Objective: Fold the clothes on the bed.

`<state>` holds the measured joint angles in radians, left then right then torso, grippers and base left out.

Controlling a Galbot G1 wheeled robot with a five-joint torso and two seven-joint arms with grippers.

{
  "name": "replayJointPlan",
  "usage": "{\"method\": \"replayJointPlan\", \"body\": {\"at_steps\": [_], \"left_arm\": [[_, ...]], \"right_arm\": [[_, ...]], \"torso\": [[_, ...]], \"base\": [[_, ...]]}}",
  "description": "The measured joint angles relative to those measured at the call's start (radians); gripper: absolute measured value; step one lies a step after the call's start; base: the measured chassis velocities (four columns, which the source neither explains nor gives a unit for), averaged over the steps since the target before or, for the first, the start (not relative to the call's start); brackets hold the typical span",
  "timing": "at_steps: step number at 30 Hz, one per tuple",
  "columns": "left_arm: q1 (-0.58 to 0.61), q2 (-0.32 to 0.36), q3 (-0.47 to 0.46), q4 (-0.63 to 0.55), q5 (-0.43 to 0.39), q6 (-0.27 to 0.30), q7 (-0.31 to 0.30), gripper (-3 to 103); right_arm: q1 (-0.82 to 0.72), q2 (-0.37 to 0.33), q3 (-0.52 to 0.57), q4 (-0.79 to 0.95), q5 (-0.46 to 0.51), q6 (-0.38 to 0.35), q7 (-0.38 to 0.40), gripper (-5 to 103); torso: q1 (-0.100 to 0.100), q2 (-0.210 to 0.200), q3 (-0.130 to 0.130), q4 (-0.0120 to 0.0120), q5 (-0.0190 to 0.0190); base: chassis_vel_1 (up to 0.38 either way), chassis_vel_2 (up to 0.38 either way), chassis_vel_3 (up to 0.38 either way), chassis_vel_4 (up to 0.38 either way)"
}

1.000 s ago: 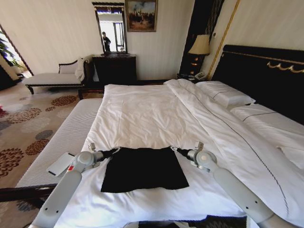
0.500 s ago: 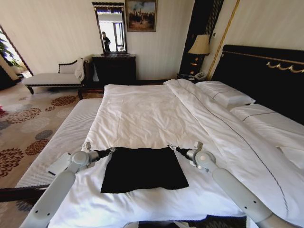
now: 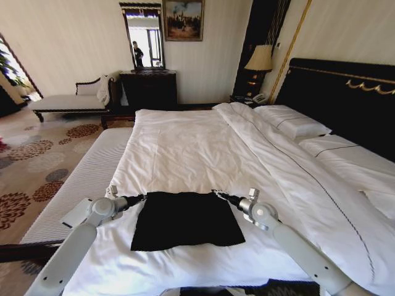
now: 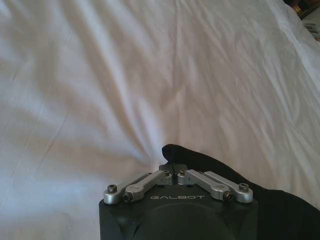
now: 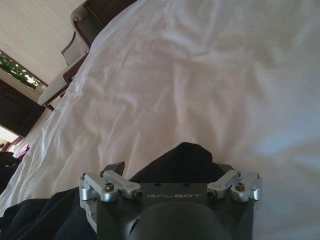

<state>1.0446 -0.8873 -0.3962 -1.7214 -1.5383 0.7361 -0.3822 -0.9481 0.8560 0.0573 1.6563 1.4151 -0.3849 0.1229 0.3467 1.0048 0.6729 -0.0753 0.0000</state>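
The black T-shirt (image 3: 187, 219) lies folded flat on the near part of the bed (image 3: 203, 148), its far edge stretched between the left end effector (image 3: 143, 197) and right end effector (image 3: 217, 194), the left clamped on a far corner and the right still open at the other.

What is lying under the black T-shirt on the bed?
The white duvet lies under the black T-shirt. The part beneath the cloth is covered, so anything there cannot be seen.
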Motion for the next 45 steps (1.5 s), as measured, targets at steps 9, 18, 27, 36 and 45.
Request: {"method": "replayJointPlan", "body": {"at_steps": [9,18,27,36,45], "left_arm": [[0.008,0.007,-0.011,-0.004,0.010,0.000,-0.001,0],[0.010,0.005,-0.013,-0.007,0.019,-0.001,-0.002,0],[0.002,0.005,-0.027,-0.006,0.024,-0.001,0.003,0],[-0.059,-0.011,-0.044,0.017,0.076,-0.053,0.105,0],[-0.033,0.004,-0.068,-0.023,0.067,-0.152,0.310,0]], "right_arm": [[-0.009,-0.011,-0.001,0.013,-0.007,0.015,-0.040,68],[-0.016,-0.014,0.001,-0.009,-0.049,0.045,-0.080,25],[-0.012,-0.005,0.028,-0.034,-0.066,0.094,-0.086,2],[0.038,0.012,0.073,-0.049,-0.024,0.187,-0.109,2],[0.005,-0.002,0.131,-0.004,-0.012,0.316,-0.256,2]], "torso": [[0.000,0.000,0.000,0.0000,0.0000],[0.000,0.000,0.000,0.0000,0.0001],[0.000,0.000,0.000,0.0001,0.0002],[0.000,0.000,0.000,0.0000,0.0000],[0.000,0.000,0.000,0.0000,-0.0001]], "base": [[0.000,0.000,0.000,0.000],[0.000,0.000,0.000,0.000],[0.000,0.000,0.000,0.000],[0.000,0.000,0.000,0.000],[0.000,0.000,0.000,0.000]]}}
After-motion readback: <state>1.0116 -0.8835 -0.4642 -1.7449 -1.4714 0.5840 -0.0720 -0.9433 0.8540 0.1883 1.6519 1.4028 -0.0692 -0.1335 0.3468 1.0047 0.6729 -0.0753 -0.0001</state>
